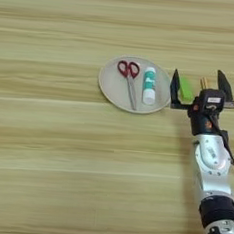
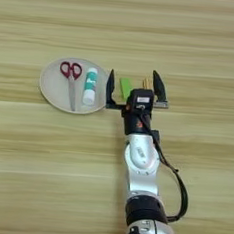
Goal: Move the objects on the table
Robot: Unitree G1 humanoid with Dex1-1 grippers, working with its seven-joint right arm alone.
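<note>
A round beige plate [image 1: 111,86] lies on the wooden table [image 1: 46,148] and holds red-handled scissors [image 1: 129,76] and a white-and-teal glue stick [image 1: 149,85] side by side. Just right of the plate lies a small green block [image 1: 185,90]. My right gripper [image 1: 199,86] stands open around it, the left black finger [image 1: 175,87] between the plate and the block, the right finger [image 1: 224,86] well to the block's right. A short piece of amber screwdriver handle [image 1: 204,83] shows between the fingers; the rest is hidden behind the gripper.
My silver forearm [image 1: 213,162] comes up from the bottom right corner with a black cable along it. Bare wood stretches left of the plate, behind it and across the front.
</note>
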